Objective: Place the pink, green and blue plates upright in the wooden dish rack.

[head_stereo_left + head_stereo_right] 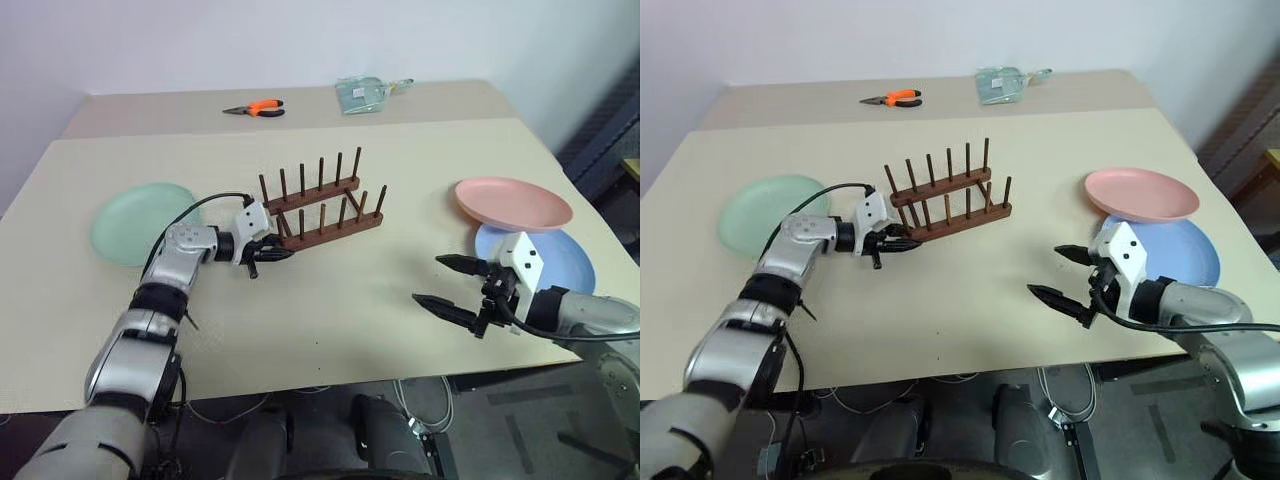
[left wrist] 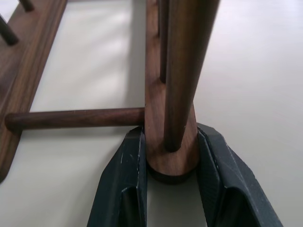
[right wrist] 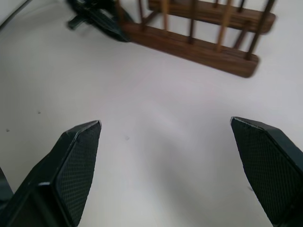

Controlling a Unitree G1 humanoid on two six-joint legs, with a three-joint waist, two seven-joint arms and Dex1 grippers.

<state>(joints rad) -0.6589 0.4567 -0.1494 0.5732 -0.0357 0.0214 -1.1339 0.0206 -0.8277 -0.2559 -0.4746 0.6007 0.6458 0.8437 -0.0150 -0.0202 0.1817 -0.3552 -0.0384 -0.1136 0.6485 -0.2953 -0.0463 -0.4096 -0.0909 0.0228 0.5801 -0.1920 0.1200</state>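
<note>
Zero plates in wooden dish rack [image 1: 322, 207] — pegs bare.

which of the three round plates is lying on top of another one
The salmon pink round plate: it overlaps the light blue plate, while the mint green plate lies alone.

Head eyes overlook table [image 1: 330, 300]; wrist views close, sharing rack [image 3: 199, 45]

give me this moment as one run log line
left tool: shut on rack end | right tool: open | plates: none racked
</note>
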